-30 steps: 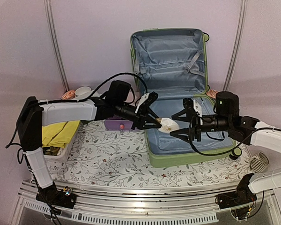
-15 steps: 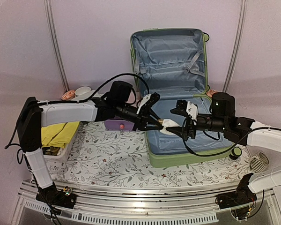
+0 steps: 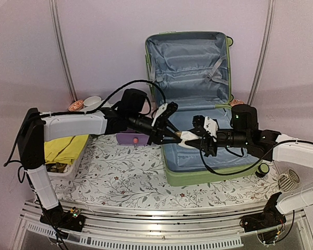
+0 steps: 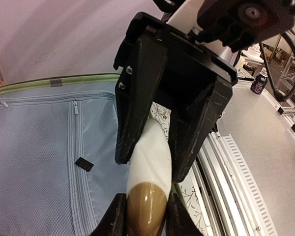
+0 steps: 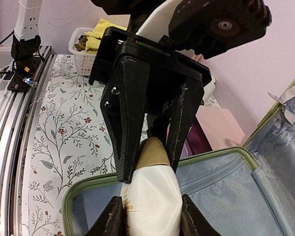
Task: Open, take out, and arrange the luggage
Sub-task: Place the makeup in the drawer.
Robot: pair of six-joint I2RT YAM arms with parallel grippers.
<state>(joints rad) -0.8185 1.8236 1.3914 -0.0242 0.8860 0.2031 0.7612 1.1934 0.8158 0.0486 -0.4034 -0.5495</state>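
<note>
The light-green suitcase (image 3: 198, 176) lies open on the table, its lid with grey-blue lining (image 3: 188, 67) standing upright at the back. A white bottle with a gold-brown cap (image 3: 187, 137) hangs over the left part of the suitcase's base, held from both ends. My left gripper (image 3: 175, 134) is shut on the cap end (image 4: 147, 209), its jaws tight against the cap. My right gripper (image 3: 196, 139) is shut on the bottle's white body (image 5: 152, 196). The mesh zip pocket of the base (image 4: 34, 162) lies below.
A white basket with yellow cloth (image 3: 68, 151) stands at the left. A small purple box (image 3: 131, 138) sits behind the left gripper. A white cup (image 3: 92, 101) is at the back left. A round ribbed white object (image 3: 288, 180) lies at the right front.
My right gripper moved left to the bottle and closed its jaws on the white body. My left gripper stayed in place holding the cap end.
</note>
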